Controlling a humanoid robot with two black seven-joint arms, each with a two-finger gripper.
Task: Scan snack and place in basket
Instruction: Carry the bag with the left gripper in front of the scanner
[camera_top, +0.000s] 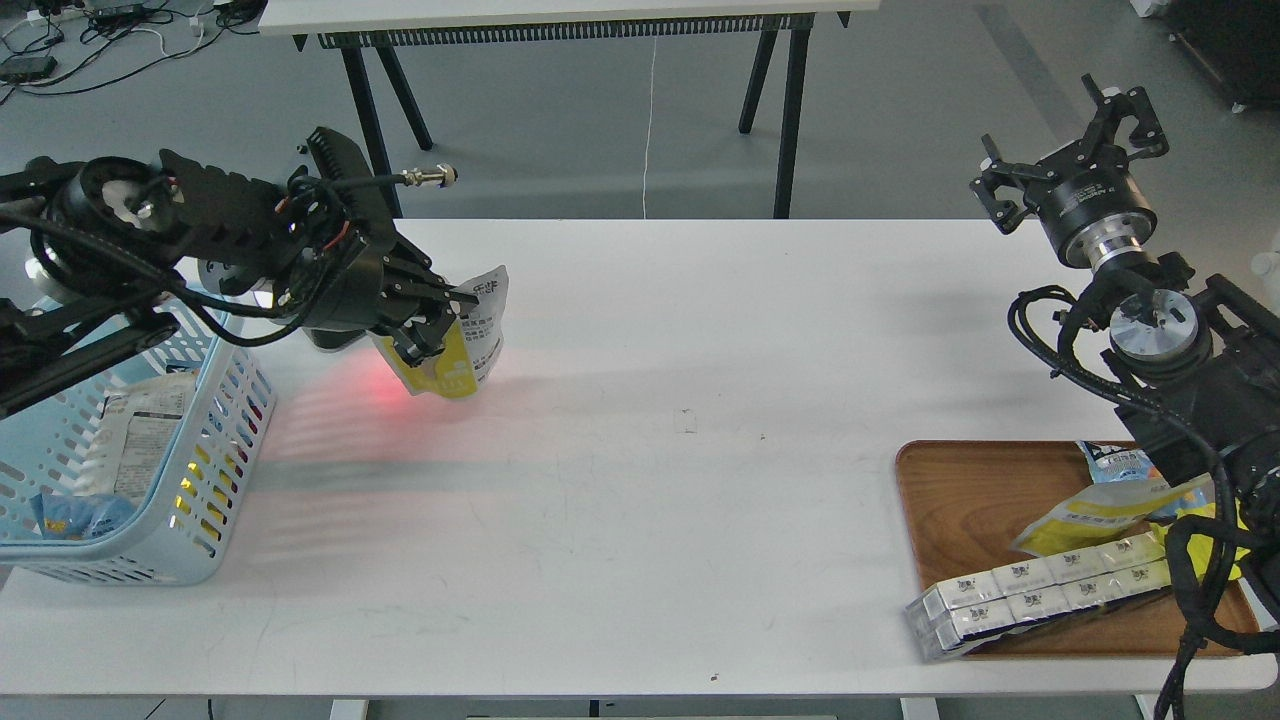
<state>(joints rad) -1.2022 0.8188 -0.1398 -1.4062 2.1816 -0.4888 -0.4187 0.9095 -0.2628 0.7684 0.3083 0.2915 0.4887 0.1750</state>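
My left gripper (432, 318) is shut on the snack (463, 340), a small yellow-and-white pouch with its white printed back showing. It holds the pouch above the white table, just right of the basket (225, 460). The basket is light blue with slotted sides and stands at the table's left end with packets inside. A red glow lies on the table below the pouch. My right gripper (1070, 130) is open and empty, raised high above the table's far right corner.
A brown wooden tray (960, 510) at the front right holds a long white multi-box pack (1040, 590), a yellow pouch (1100, 515) and a blue bag (1120, 462). A black-legged table (560, 15) stands behind on the grey floor.
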